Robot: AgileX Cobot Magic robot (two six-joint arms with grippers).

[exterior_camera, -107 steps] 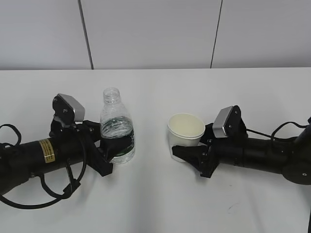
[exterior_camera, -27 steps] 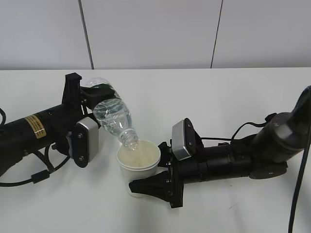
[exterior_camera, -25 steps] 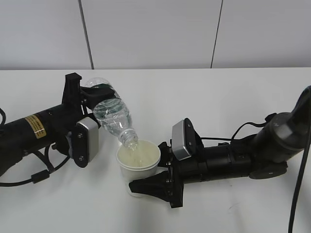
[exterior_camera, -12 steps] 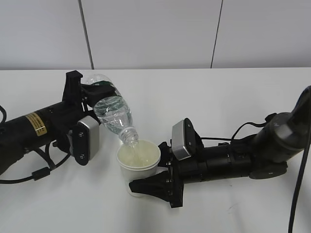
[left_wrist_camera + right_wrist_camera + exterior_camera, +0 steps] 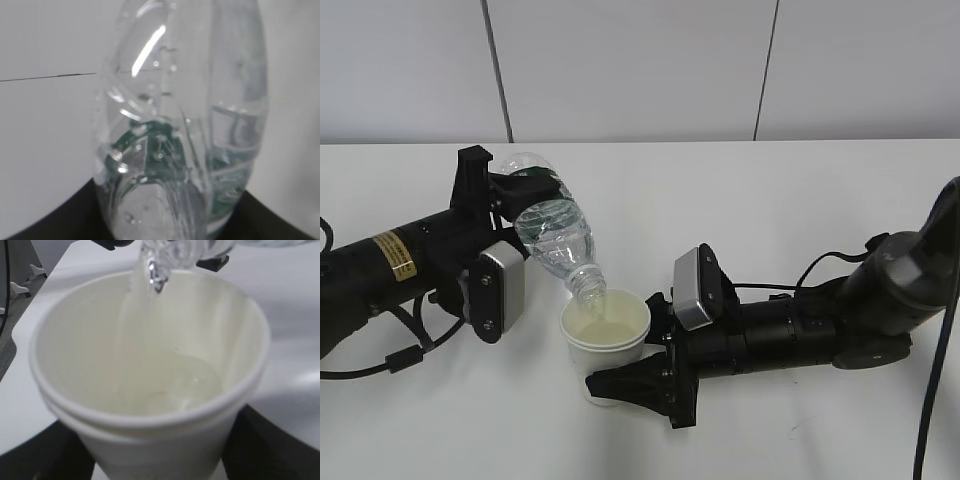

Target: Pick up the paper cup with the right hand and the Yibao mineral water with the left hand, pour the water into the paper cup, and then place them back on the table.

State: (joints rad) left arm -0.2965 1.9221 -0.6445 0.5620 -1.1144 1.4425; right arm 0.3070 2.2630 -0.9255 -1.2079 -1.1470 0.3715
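My left gripper (image 5: pixel 525 200) is shut on the Yibao mineral water bottle (image 5: pixel 552 238), clear with a green label. The bottle is tipped mouth-down to the right, its neck just above the rim of the paper cup (image 5: pixel 605 335). Water streams into the cup. In the left wrist view the bottle (image 5: pixel 180 130) fills the frame between the dark jaws. My right gripper (image 5: pixel 625 385) is shut on the white cup, held on the white table (image 5: pixel 740 200). The right wrist view shows the cup (image 5: pixel 150 390) with water pooling inside and the stream (image 5: pixel 132 305) running down its far wall.
Black cables (image 5: pixel 405 350) (image 5: pixel 930 400) loop by the left arm and trail from the right arm at the right edge. A grey panelled wall (image 5: pixel 640 70) stands behind the table's far edge.
Since 4.3 s ago the left arm lifted the bottle, the right arm moved the cup across the table, and the bottle was tipped over the cup. Over the last second the bottle tilted slightly more and the water kept pouring.
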